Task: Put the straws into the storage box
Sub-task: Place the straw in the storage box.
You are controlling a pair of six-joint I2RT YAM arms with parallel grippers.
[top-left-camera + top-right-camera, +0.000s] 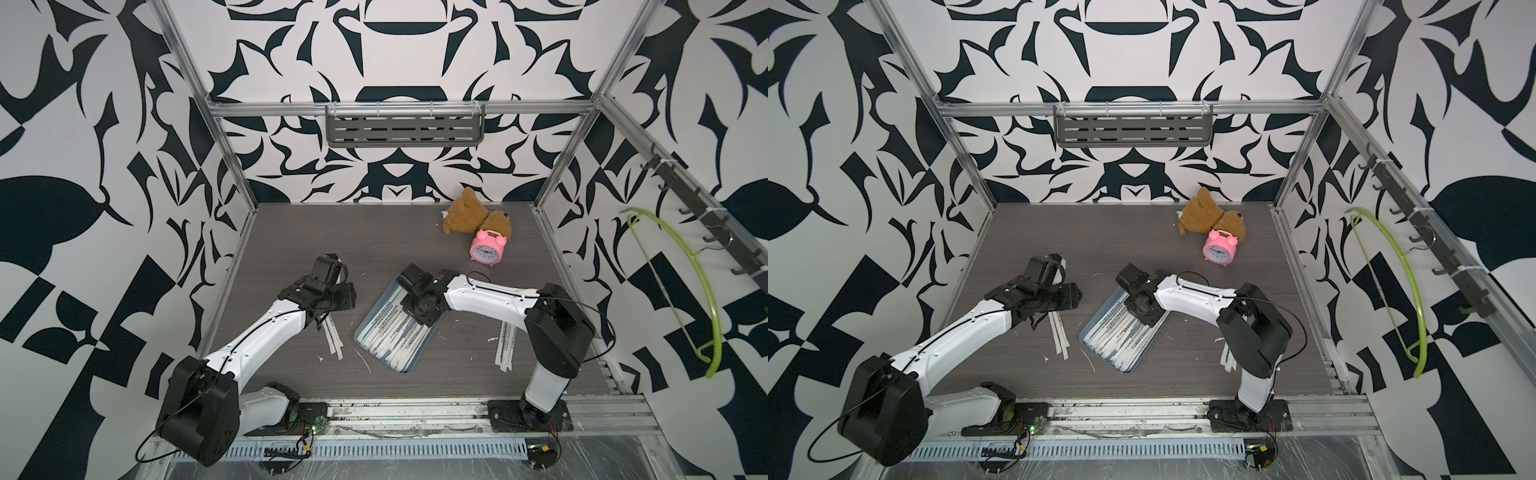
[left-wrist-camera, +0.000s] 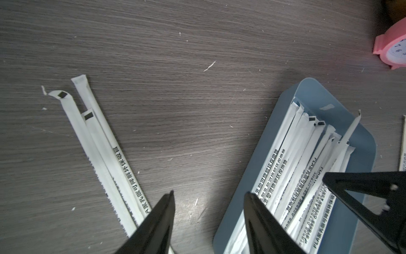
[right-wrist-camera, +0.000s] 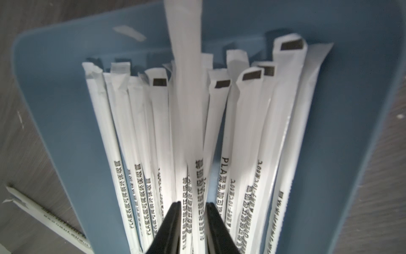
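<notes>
We are finding the table [image 1: 374, 232] carrying the tray [image 1: 358, 334] at its centre, with the tray's long axis running near to far and tilting right. Most straws [image 1: 390, 336] are lying lengthwise inside it. Two batches are lying outside. The left batch [image 1: 334, 338] is just left of the tray, and the right batch [image 1: 507, 345] is well to its right, beside the right arm's base. Both are running roughly near to far.

The right gripper [image 3: 193, 203] is hanging over the tray, jaws narrowly apart with one straw between them. We are seeing no firm pinch. The left gripper [image 2: 209, 193] is hovering empty, jaws moderately wide, over bare table between the left batch and the tray.

We are judging the left arm nearer to the left batch, which is lying just left of its jaws. The jaws would need to close across that near-far axis.
</notes>
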